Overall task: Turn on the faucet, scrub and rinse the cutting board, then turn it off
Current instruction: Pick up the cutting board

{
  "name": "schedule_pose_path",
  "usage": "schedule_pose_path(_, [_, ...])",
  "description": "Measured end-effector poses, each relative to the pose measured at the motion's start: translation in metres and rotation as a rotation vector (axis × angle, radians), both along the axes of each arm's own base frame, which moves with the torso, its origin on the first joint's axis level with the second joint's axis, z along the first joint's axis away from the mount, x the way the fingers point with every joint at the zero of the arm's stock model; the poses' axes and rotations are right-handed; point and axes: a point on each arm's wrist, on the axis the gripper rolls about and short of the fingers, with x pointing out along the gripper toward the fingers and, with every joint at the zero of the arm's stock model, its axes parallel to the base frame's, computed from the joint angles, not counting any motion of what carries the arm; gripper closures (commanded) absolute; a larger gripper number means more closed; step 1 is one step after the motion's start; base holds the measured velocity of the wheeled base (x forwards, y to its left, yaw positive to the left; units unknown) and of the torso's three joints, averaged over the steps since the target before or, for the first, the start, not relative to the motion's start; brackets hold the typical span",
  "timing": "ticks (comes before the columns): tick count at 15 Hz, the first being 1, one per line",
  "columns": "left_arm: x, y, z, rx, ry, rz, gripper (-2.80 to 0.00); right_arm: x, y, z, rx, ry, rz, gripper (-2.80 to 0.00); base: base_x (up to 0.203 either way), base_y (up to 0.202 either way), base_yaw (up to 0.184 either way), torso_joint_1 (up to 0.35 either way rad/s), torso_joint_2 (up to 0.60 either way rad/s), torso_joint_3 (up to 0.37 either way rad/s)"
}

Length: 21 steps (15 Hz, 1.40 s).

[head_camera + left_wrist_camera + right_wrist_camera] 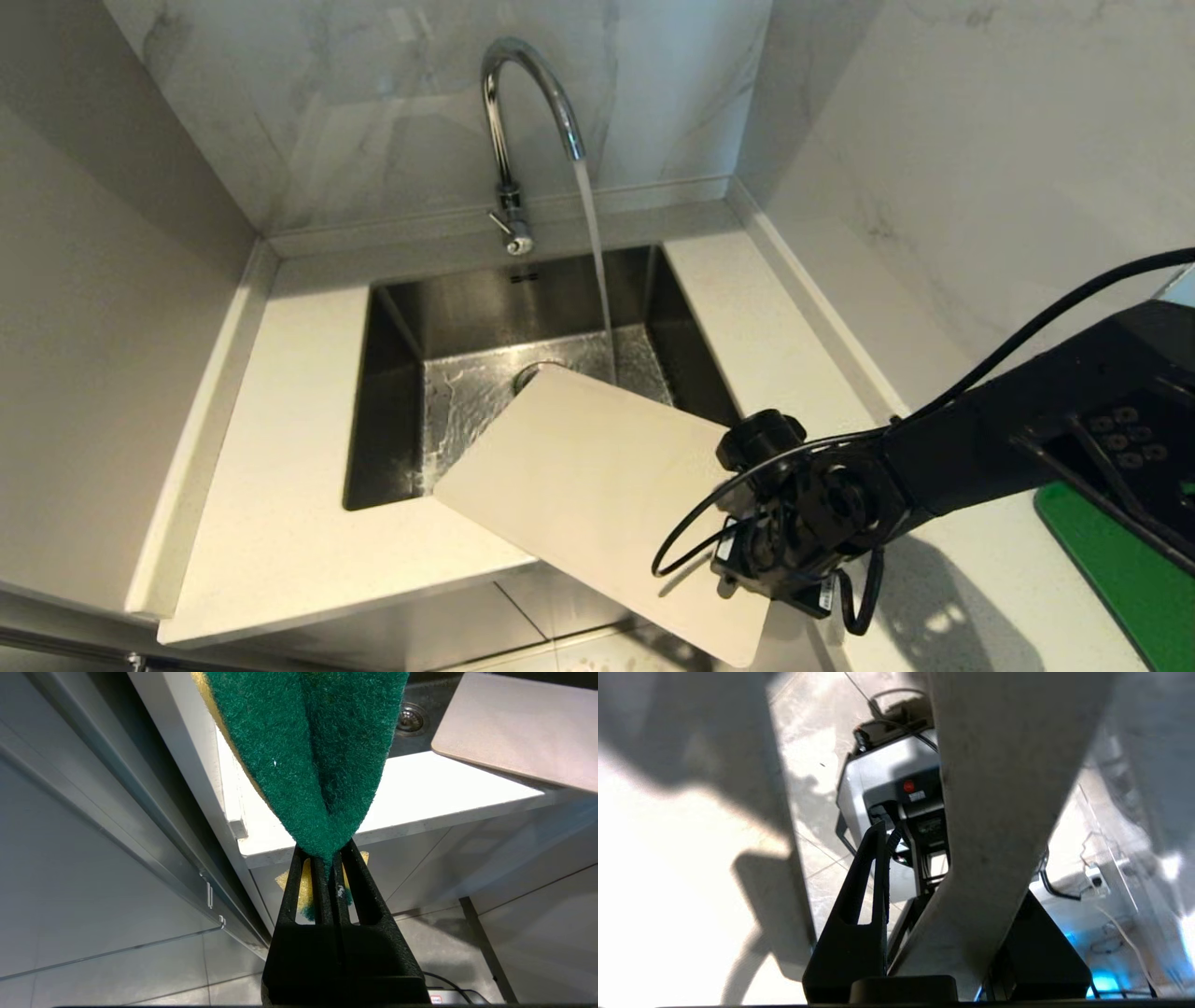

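White stone worktop (280, 448) wraps a steel sink (411, 392) set into a marble-walled corner. No writing or label can be read anywhere. The cutting board (597, 485), a plain cream-white rectangle with rounded corners, lies tilted across the sink's near right rim; its long axis runs from the far left, over the basin near the drain, to the near right, where it overhangs the worktop's front edge. The faucet (509, 121) stands at the far rim, its arched spout pointing toward the near side with water streaming into the basin just past the board's far corner. The right pincer (747, 551) sits at the board's near right end, its fingers (864, 891) either side of the edge; they grip it. The left pincer (329, 877), raised in front of the worktop, is pressed together on a folded green-and-yellow sponge (308, 756).
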Motion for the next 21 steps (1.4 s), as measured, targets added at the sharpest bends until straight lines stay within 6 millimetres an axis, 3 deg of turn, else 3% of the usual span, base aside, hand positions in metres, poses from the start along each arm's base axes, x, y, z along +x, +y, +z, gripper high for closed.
schedule_pose_path(11, [0.000,0.000,0.000,0.000,0.000,0.000,0.00,-0.044,-0.020,0.091,0.064,-0.173,0.031,0.00,0.000,0.000,0.000,0.000,0.00,0.000])
schedule_pose_path(17, [0.000,0.000,0.000,0.000,0.000,0.000,0.00,-0.046,-0.022,0.119,0.150,-0.252,0.019,0.00,0.000,0.000,0.000,0.000,0.00,0.000])
schedule_pose_path(21, [0.000,0.000,0.000,0.000,0.000,0.000,0.00,-0.047,-0.029,0.156,0.291,-0.287,0.010,0.00,0.000,0.000,0.000,0.000,0.00,0.000])
